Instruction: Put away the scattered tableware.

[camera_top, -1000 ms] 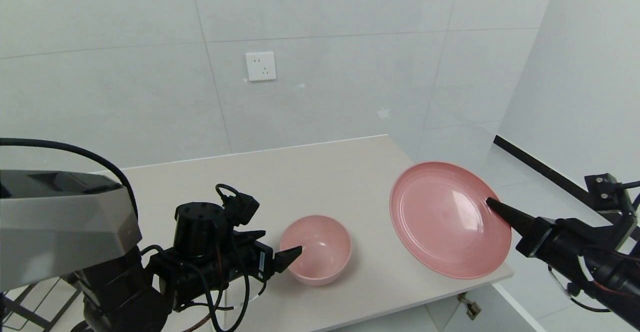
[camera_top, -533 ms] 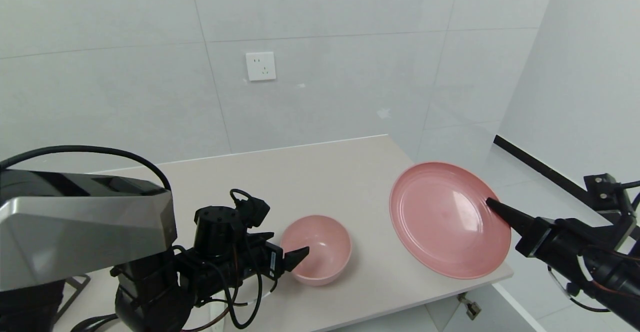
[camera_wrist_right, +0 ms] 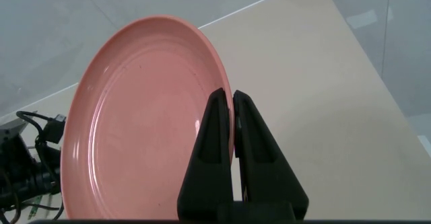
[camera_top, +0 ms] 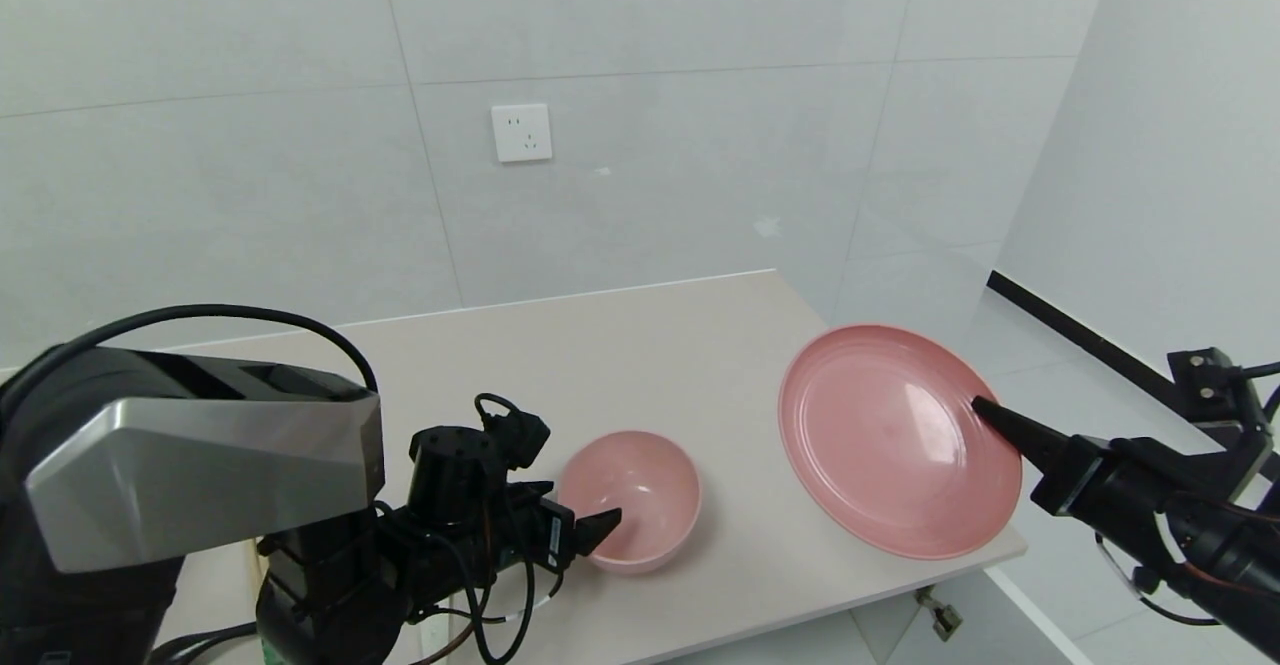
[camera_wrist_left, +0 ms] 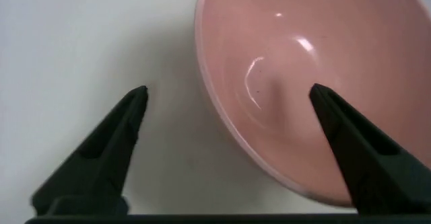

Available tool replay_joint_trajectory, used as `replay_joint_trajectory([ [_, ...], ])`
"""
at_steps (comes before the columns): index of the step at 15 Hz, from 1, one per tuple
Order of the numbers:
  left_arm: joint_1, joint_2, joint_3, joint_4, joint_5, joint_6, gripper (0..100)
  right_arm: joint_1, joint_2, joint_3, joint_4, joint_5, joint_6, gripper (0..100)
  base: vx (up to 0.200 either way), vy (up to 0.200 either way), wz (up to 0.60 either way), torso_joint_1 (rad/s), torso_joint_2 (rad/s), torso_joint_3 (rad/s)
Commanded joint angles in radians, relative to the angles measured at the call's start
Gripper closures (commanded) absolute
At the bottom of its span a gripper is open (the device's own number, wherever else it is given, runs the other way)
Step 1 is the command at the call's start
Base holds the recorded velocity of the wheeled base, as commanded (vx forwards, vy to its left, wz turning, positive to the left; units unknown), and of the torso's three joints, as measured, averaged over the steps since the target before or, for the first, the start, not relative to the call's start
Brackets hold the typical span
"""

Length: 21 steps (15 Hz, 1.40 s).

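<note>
A pink bowl [camera_top: 632, 498] sits near the front edge of the beige table [camera_top: 560, 355]. My left gripper [camera_top: 605, 525] is open, one finger inside the bowl and the other outside its left rim; the left wrist view shows the bowl [camera_wrist_left: 303, 83] wall between the two fingers of that gripper [camera_wrist_left: 229, 99]. A large pink plate [camera_top: 890, 435] is held tilted, off the table, above its right end. My right gripper [camera_top: 985, 412] is shut on the plate's right rim. In the right wrist view the plate [camera_wrist_right: 141, 116] stands edge-up in the gripper [camera_wrist_right: 230, 106].
A tiled wall with a white socket [camera_top: 521, 132] stands behind the table. The table's back and middle lie bare. To the right the floor drops away past the table edge, with a dark skirting line [camera_top: 1080, 330].
My left arm has pushed forward to the right, bringing its open fingers around the bowl's left rim. The right arm and plate have kept still.
</note>
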Motion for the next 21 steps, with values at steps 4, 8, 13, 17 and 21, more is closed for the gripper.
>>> replay_joint_trajectory([
  [4, -0.012, -0.02, 0.031, -0.069, 0.007, -0.016, 100, 0.001, -0.002, 0.0, -0.001, 0.0, 0.0, 100, 0.0, 0.0, 0.0, 0.0, 0.0, 0.0],
  [8, -0.004, -0.143, 0.087, -0.072, 0.007, -0.014, 100, 0.004, -0.007, 0.0, -0.001, 0.0, -0.001, 100, 0.0, 0.0, 0.0, 0.0, 0.0, 0.0],
  [13, 0.05, -0.299, 0.111, -0.078, 0.007, 0.053, 100, 0.022, -0.01, 0.0, -0.001, 0.0, -0.003, 100, 0.0, 0.0, 0.0, 0.0, 0.0, 0.0],
  [17, 0.12, -0.442, 0.146, -0.062, 0.0, 0.087, 100, 0.03, -0.01, -0.001, -0.001, 0.0, -0.003, 100, 0.0, 0.0, 0.0, 0.0, 0.0, 0.0],
  [21, 0.15, -0.56, 0.203, -0.062, 0.0, 0.095, 100, 0.028, -0.007, -0.006, -0.001, 0.0, -0.044, 100, 0.0, 0.0, 0.0, 0.0, 0.0, 0.0],
])
